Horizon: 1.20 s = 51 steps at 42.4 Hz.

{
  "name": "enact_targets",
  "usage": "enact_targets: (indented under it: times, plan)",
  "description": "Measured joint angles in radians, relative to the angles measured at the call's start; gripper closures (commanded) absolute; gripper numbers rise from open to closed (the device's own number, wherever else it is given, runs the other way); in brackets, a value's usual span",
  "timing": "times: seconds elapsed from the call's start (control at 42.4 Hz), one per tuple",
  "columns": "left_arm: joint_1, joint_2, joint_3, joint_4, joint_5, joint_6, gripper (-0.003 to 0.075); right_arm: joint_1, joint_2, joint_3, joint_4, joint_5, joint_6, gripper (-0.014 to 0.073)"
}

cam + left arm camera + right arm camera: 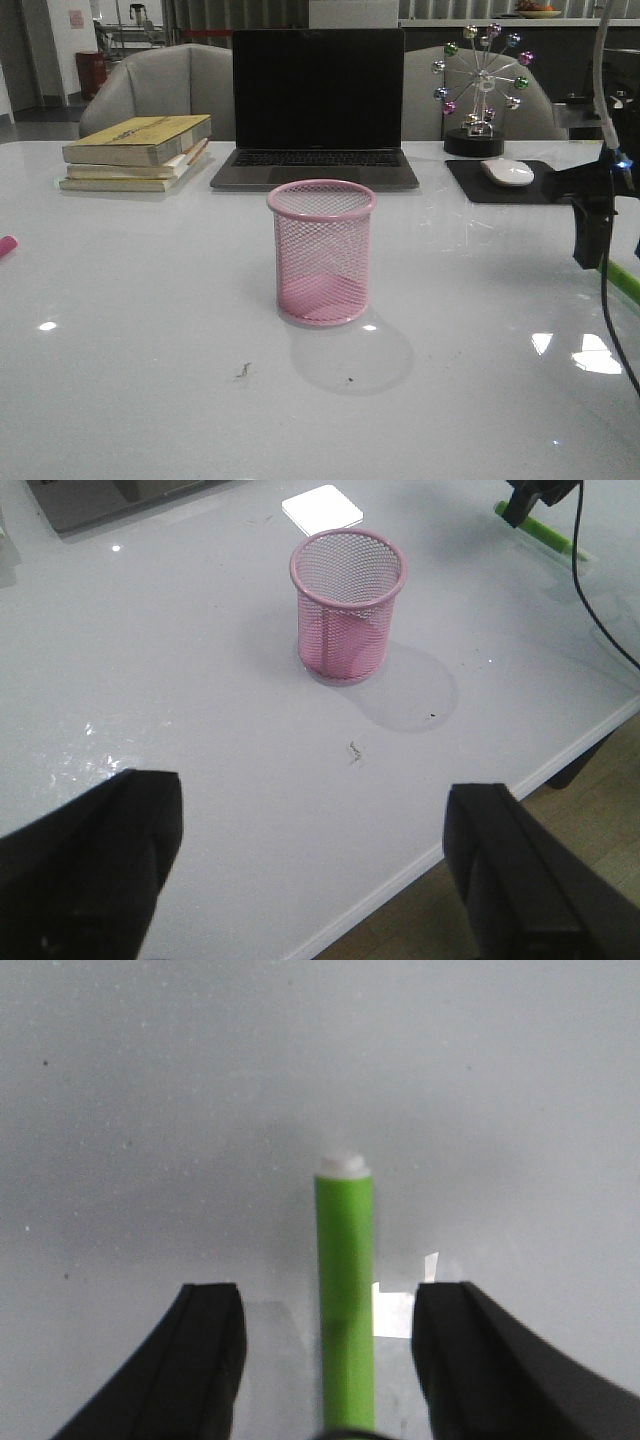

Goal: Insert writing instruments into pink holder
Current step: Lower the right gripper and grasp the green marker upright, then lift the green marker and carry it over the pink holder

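The pink holder (321,255) stands upright and empty in the middle of the white table; the left wrist view shows the holder (348,605) too. The green marker (345,1280) lies flat on the table, white tip pointing away from the wrist. My right gripper (325,1360) is open and straddles it, with a gap on each side. From the front, this gripper (590,240) hangs at the table's right edge over the green marker (622,280). The pink-red marker (5,245) pokes in at the far left edge. My left gripper (315,870) is open and empty, over the table's near edge.
At the back stand an open laptop (318,100), a stack of books (140,150), a white mouse (507,172) on a black pad, and a ferris-wheel ornament (482,90). A black cable (612,330) hangs beside the right arm. The table's front edge (480,830) runs under the left gripper.
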Motion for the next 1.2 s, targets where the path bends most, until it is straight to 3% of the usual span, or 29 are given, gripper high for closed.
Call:
enact_targets:
  times: [0.236,0.472,0.708,0.944,1.204]
  plan:
    - [0.000,0.000,0.000,0.000,0.000,0.000,0.0141,0.000,0.095,-0.107,0.025,0.063,-0.035,0.0123]
    - [0.000,0.000,0.000,0.000,0.000,0.000,0.0141,0.000,0.107,-0.116,0.025,0.079,-0.050,0.0255]
    - [0.000,0.000,0.000,0.000,0.000,0.000,0.0141,0.000,0.107,-0.116,0.025,0.103,-0.062,0.0258]
    - [0.000,0.000,0.000,0.000,0.000,0.000,0.0141,0.000,0.107,-0.118,0.025,0.127,-0.069,0.0483]
    - [0.000,0.000,0.000,0.000,0.000,0.000,0.0141,0.004,0.080,-0.114,0.025,0.112,-0.075,0.0493]
